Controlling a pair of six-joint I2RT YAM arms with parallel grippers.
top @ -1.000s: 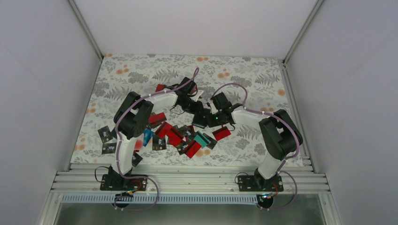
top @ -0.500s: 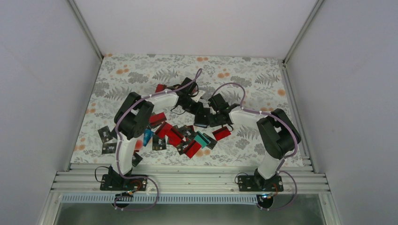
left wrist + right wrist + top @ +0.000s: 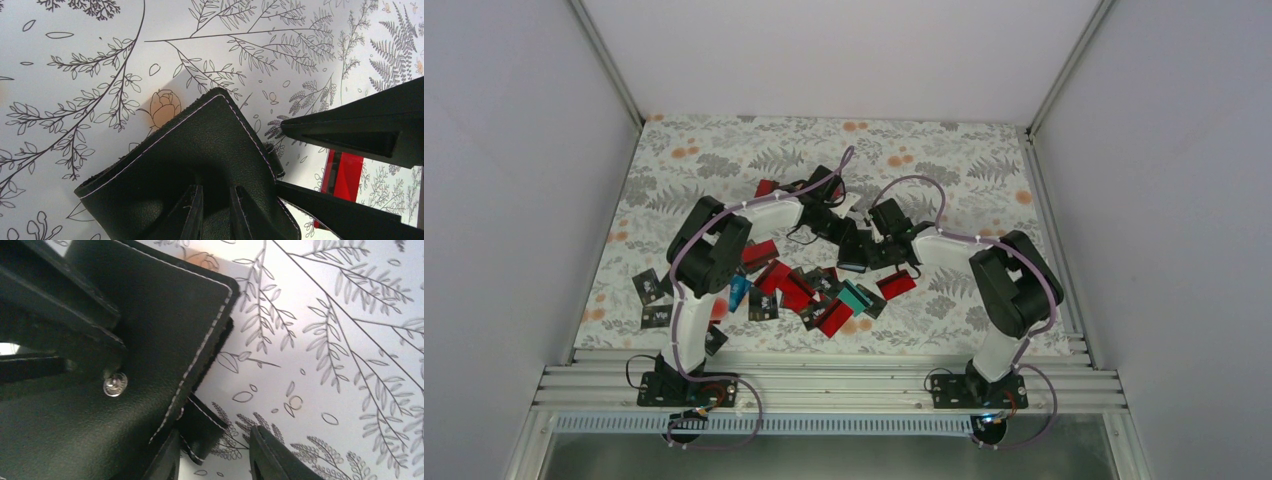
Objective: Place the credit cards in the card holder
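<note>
The black card holder [image 3: 851, 258] with white stitching hangs between both arms at mid-table. My left gripper [image 3: 216, 189] is shut on a panel of the card holder [image 3: 200, 135], its fingers close together. My right gripper [image 3: 215, 432] stands open around the small strap tab [image 3: 202, 427] at the edge of the card holder [image 3: 165, 315]; one finger lies against the leather and the other stands apart. A snap stud [image 3: 115, 384] shows on the inner face. Credit cards lie scattered below: red [image 3: 896, 284], teal [image 3: 854, 297] and black [image 3: 651, 287].
The floral tablecloth [image 3: 984, 170] covers the table. Most cards lie in a heap in front of the arms, with a few black ones near the left edge. A red card [image 3: 347, 172] shows between the right gripper's fingers [image 3: 350, 135]. White walls close in three sides.
The right gripper has shifted a little left, closer to the card holder. The left jaws have narrowed slightly on it.
</note>
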